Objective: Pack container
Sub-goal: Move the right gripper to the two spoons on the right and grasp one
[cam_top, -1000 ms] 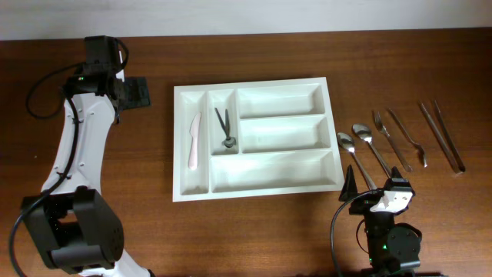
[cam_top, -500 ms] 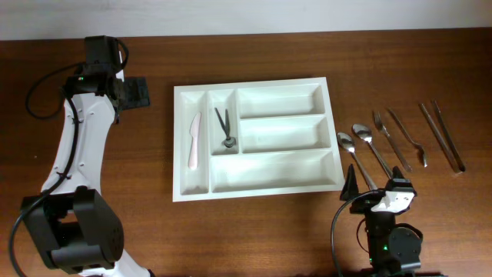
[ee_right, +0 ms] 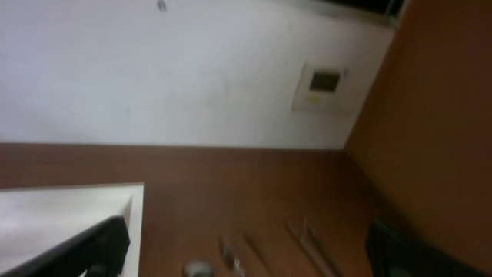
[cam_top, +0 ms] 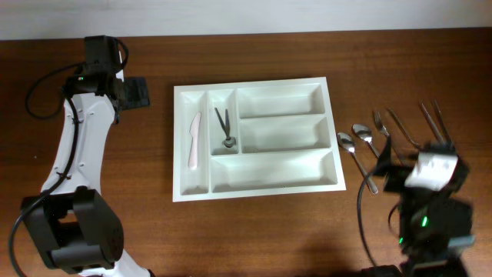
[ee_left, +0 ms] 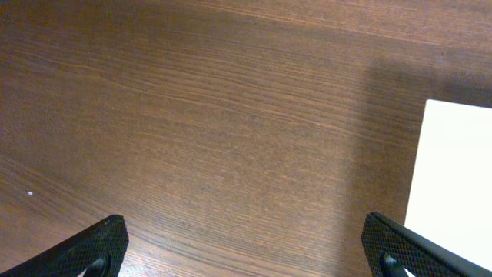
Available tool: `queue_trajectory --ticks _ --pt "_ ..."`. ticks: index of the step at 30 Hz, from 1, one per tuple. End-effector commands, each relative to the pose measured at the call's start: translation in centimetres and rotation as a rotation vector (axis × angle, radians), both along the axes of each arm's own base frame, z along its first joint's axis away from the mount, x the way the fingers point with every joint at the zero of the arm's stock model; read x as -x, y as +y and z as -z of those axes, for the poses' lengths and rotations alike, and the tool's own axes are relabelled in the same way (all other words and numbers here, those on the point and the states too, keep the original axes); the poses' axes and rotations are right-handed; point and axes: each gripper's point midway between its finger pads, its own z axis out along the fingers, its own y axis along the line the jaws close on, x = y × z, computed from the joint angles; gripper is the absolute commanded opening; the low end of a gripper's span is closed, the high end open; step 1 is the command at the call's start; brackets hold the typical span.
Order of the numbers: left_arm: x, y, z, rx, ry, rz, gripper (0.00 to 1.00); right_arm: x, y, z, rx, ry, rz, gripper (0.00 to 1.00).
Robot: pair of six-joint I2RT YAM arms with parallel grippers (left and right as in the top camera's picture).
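Note:
The container (cam_top: 332, 135), a white five-compartment tray, lies mid-table. One upright compartment holds a pale pink knife (cam_top: 194, 139), the other a small dark tool (cam_top: 224, 128). The three long compartments hold nothing. My left gripper (cam_top: 143, 92) stands open over bare wood left of the container's far corner; its fingertips (ee_left: 98, 248) frame wood, with the container's edge (ee_left: 455, 177) at right. My right arm (cam_top: 429, 175) hovers blurred over the loose cutlery right of the container. The right gripper (ee_right: 250, 250) is open, with the container's corner (ee_right: 73, 206) at its left and blurred cutlery (ee_right: 307, 242) below.
Two spoons (cam_top: 347, 144) (cam_top: 362, 134), a fork (cam_top: 380, 123) and several long thin utensils (cam_top: 430, 117) lie on the wood right of the tray, partly hidden by my right arm. A pale wall (ee_right: 192, 69) rises behind the table.
My right arm has risen from the table's front edge and swung back over the cutlery, now covering part of it. The left arm and the tray's contents have not moved.

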Motion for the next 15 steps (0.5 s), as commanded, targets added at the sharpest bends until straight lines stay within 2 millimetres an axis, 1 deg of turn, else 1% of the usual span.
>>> queue_trajectory --ticks 1,2,3,5,6,7,8,11,12,15 --pt "-0.3 0.2 -0.4 -0.018 -0.007 0.009 0.99 -2.5 -0.2 -2.1 0.047 0.155 0.014 0.99" --pt "-0.3 0.2 -0.4 -0.018 -0.007 0.009 0.99 -2.8 -0.2 -2.0 0.05 0.187 0.012 0.99" --pt "-0.3 0.2 -0.4 -0.018 -0.007 0.009 0.99 -3.8 0.0 -1.6 0.056 0.268 0.005 0.99" --pt "-0.3 0.2 -0.4 -0.018 -0.007 0.009 0.99 -5.0 1.1 0.0 0.074 0.406 -0.063 0.99" --pt "-0.3 0.2 -0.4 -0.018 -0.007 0.009 0.99 -5.4 1.7 0.9 0.084 0.468 -0.105 0.99" --pt "-0.3 0.2 -0.4 -0.018 -0.007 0.009 0.99 -5.9 2.4 2.5 0.09 0.549 -0.157 0.99" --pt "-0.3 0.2 -0.4 -0.018 -0.007 0.009 0.99 -6.4 2.8 4.0 0.083 0.611 -0.177 0.99" --pt "-0.3 0.2 -0.4 -0.018 -0.007 0.009 0.99 -7.6 3.4 7.2 0.069 0.716 -0.206 0.99" --pt "-0.3 0.2 -0.4 -0.018 -0.007 0.009 0.99 -8.1 3.4 8.4 0.072 0.755 -0.202 0.99" --pt "-0.3 0.2 -0.4 -0.018 -0.007 0.009 0.99 -8.7 3.3 10.4 0.076 0.819 -0.195 0.99"
